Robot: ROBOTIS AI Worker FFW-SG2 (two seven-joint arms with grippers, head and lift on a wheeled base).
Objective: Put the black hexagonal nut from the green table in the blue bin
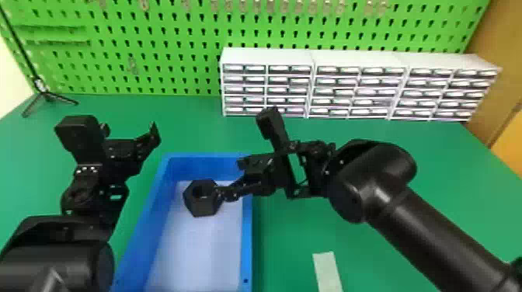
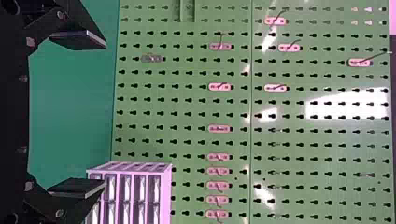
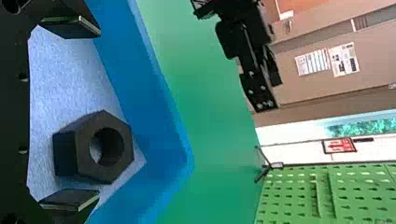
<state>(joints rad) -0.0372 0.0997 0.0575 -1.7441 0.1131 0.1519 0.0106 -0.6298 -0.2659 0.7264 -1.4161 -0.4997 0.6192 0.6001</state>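
Note:
On the white floor of the blue bin (image 1: pixel 149 217), the black hexagonal nut (image 1: pixel 196 207) shows close to the fingertips of my right gripper (image 1: pixel 234 178). In the right wrist view, the nut (image 3: pixel 86 158) lies in line with the space between the widely parted fingers of the right gripper (image 3: pixel 99 112), with a gap to each. The nut rests on the bin's floor. My left gripper (image 1: pixel 134 149) is held up to the left of the bin. Its fingers stand apart and empty in the left wrist view, where the left gripper (image 2: pixel 104 114) faces the pegboard.
White drawer cabinets (image 1: pixel 268 56) line the back of the green table (image 1: pixel 388 252), in front of a green pegboard (image 1: pixel 174 50). A pale strip (image 1: pixel 328 272) lies right of the bin. A small black tripod (image 1: pixel 48 97) stands at the back left.

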